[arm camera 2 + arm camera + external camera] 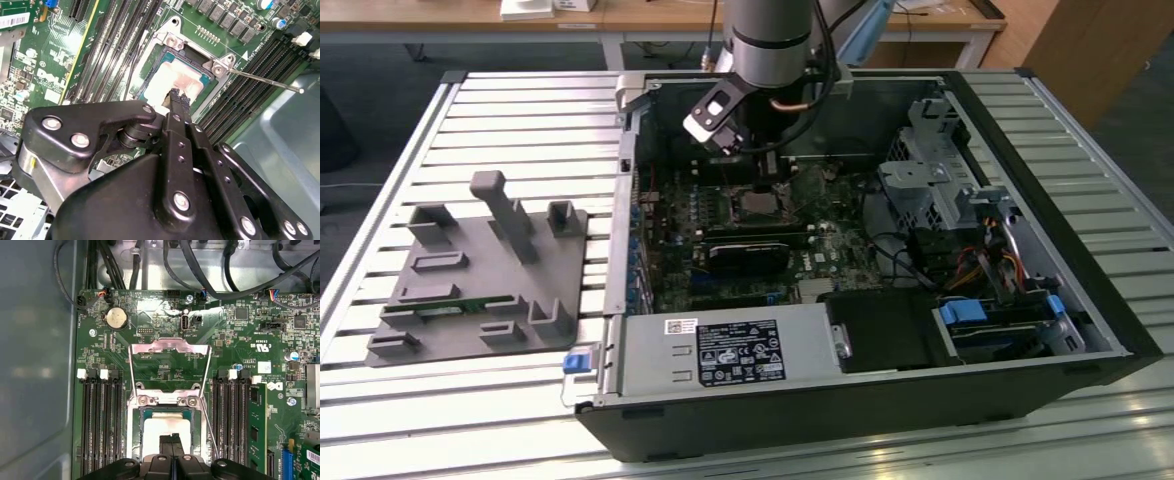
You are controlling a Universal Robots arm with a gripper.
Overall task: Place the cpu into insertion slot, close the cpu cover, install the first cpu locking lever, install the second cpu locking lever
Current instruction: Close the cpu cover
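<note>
end effector (pixel 178 95): clenched empty, tips over silver-grey square cpu (pixel 169 82).
cpu cover (pixel 169 345): thin silver frame, flipped open beside cpu.
bench (pixel 400 140): slatted metal, under black computer case (pixel 854 420).

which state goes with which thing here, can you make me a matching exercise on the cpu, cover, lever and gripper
Things:
1. cpu
2. cover
3. lever
4. gripper

States:
a. swung open, away from the slot
b. shut, tips right over the cpu
c. lying flat in the slot
d. thin rod sticking out free past the slot's corner

Pairs: 1-c, 2-a, 3-d, 4-b
</note>
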